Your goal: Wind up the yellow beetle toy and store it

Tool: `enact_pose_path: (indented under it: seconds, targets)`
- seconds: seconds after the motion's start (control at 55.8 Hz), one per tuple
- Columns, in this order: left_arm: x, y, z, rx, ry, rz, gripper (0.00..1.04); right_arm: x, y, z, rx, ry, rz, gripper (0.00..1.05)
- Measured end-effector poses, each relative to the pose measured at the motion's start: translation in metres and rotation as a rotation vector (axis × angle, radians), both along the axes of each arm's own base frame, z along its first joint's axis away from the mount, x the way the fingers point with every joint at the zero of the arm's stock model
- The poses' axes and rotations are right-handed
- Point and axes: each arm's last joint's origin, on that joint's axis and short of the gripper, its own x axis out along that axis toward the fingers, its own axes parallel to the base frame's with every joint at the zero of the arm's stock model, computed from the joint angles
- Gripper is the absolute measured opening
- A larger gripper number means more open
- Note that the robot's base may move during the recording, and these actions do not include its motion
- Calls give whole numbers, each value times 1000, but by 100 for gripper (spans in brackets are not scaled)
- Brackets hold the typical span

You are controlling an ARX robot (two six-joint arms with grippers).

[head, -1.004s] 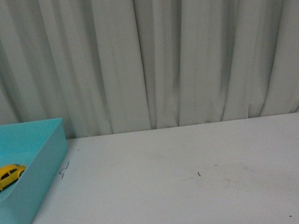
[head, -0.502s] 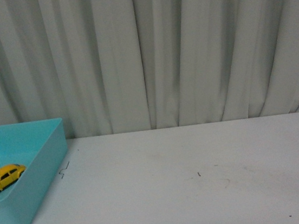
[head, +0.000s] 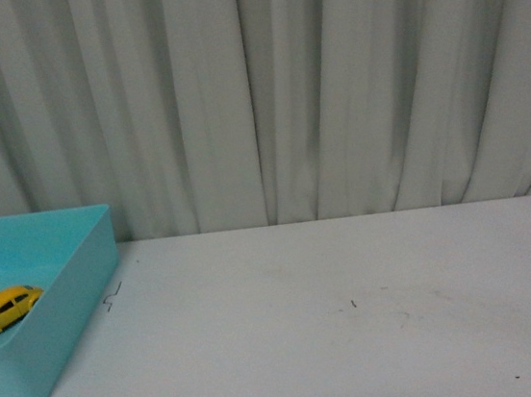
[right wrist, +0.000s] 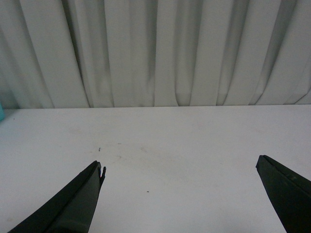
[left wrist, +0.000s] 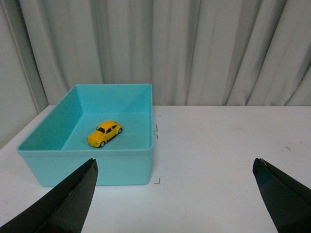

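The yellow beetle toy point(head: 5, 310) sits on its wheels inside the turquoise bin point(head: 76, 309) at the table's left edge. It also shows in the left wrist view point(left wrist: 104, 133), on the floor of the bin point(left wrist: 116, 167). My left gripper point(left wrist: 175, 170) is open and empty, held back from the bin's near wall, above the white table. My right gripper point(right wrist: 180, 174) is open and empty over bare white table, far from the toy. Neither arm shows in the front view.
A white table point(head: 358, 323) runs to a pale pleated curtain point(head: 281, 90) at the back. Small black corner marks point(head: 113, 297) lie by the bin. A few dark specks point(head: 353, 304) mark the tabletop.
The front view has shifted slightly, so the bin and toy sit a little higher in frame. The toy stays in the bin.
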Motion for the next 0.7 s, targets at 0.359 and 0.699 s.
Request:
enact_pose_path:
  seconds: [0.359, 0.699]
  targets:
    - [0, 0, 0, -3, 3, 1, 98, 0, 0, 0, 0, 2, 0, 98]
    - [0, 0, -1, -3, 8, -1, 98, 0, 0, 0, 0, 5, 0, 98]
